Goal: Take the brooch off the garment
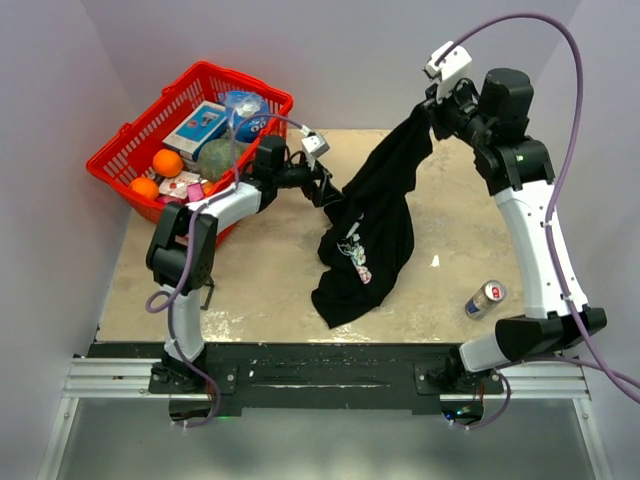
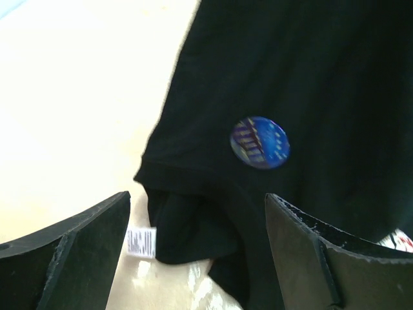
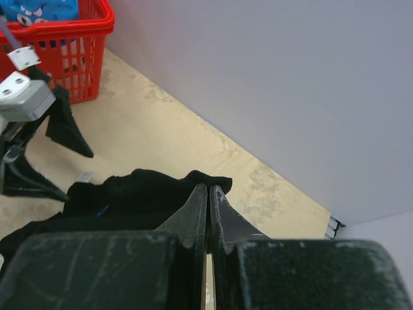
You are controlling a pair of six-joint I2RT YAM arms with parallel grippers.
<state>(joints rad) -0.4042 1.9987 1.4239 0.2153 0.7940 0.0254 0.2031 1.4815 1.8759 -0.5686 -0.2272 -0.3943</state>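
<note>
Left tool [image 2: 197, 196] (jaws wide) faces the brooch [image 2: 260, 143] on the garment [image 2: 322, 77].

I read the top view as evenly lit from above, with soft shadows beside the garment [image 1: 370, 230]. In the left wrist view the table [image 2: 77, 97] is washed out by glare; the brooch [image 2: 259, 142] and left gripper [image 2: 197, 197] are slightly blurred.
</note>
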